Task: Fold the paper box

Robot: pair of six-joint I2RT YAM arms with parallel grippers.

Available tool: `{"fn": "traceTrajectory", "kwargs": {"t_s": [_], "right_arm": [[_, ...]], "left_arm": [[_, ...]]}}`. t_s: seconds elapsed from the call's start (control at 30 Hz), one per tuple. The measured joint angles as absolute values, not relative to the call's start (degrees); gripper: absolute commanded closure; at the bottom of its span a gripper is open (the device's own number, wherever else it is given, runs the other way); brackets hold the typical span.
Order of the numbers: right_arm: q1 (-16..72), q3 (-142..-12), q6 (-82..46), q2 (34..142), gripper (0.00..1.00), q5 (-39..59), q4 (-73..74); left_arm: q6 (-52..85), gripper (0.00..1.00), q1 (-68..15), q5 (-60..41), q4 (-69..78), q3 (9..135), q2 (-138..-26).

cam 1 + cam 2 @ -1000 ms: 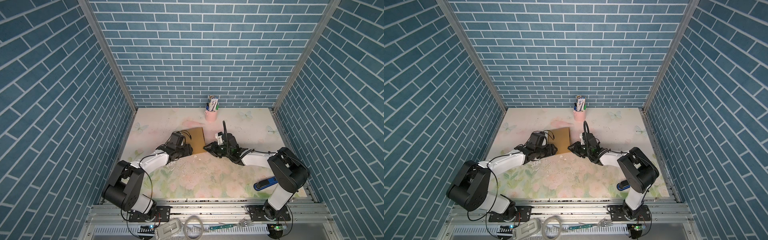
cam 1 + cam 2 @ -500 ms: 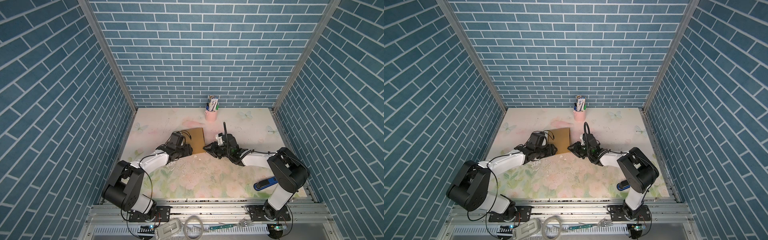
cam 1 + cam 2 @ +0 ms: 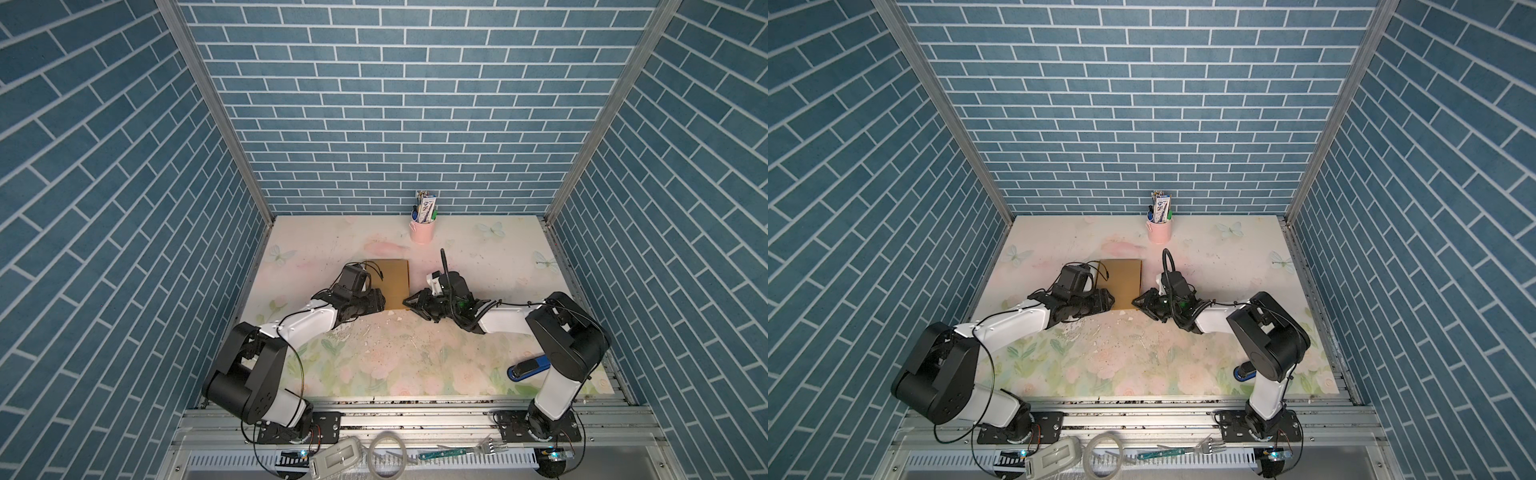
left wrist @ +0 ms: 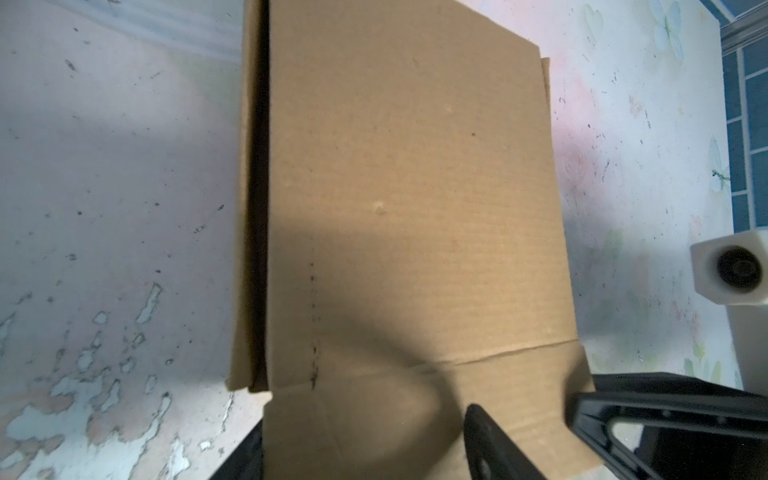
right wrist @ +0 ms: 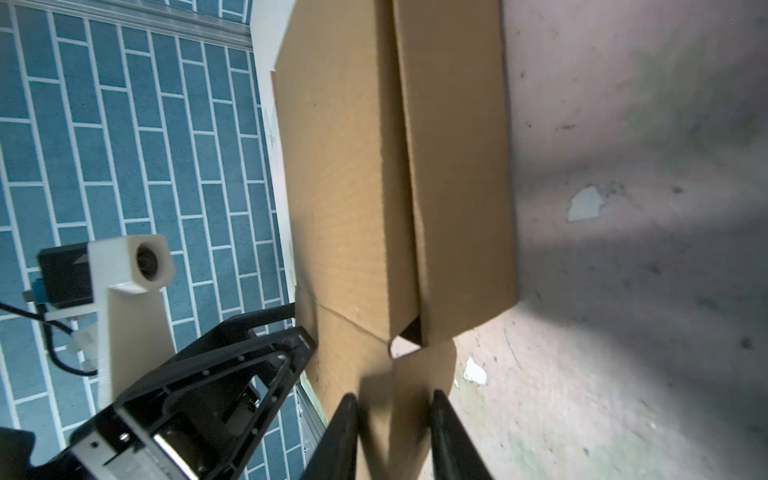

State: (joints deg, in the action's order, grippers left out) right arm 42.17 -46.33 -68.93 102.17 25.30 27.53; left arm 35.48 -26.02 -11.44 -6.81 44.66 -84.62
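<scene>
Print on the packet (image 3: 426,204) in the pink cup (image 3: 422,232) is too small to read. The plain brown corrugated cardboard paper box (image 3: 392,277) lies mid-way across the pale floral flaking worktop (image 3: 415,357), with a dark gap along one side wall. The left pincer (image 4: 365,440) is spread wide across the front flap (image 4: 415,415). The right pincer (image 5: 392,411) is narrowly parted astride the near corner crease; whether it's pinching, can't tell. There's bare worktop beyond the box.

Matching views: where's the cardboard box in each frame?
In a top view: the paper box lies mid-table, nearer than the pink cup.
In a top view: same spot.
Left wrist: it fills the middle of the picture.
Right wrist: it takes up the upper middle.
Shared landmark: the chipped floral table under it.
</scene>
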Motion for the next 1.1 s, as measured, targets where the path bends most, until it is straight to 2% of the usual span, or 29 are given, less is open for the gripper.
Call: {"fn": "traceTrajectory", "kwargs": {"t_s": [0.47,1.1], "right_arm": [[42.50,-51.46,-53.78,100.27,0.70,20.32,13.26],[42.50,-55.02,-46.02,100.51,0.71,15.90,7.11]], "left_arm": [[35.03,0.31,-25.89,-12.82,-7.90,44.66,-84.71],[34.11,0.31,-24.97,-14.24,-7.94,44.64,-85.21]]}}
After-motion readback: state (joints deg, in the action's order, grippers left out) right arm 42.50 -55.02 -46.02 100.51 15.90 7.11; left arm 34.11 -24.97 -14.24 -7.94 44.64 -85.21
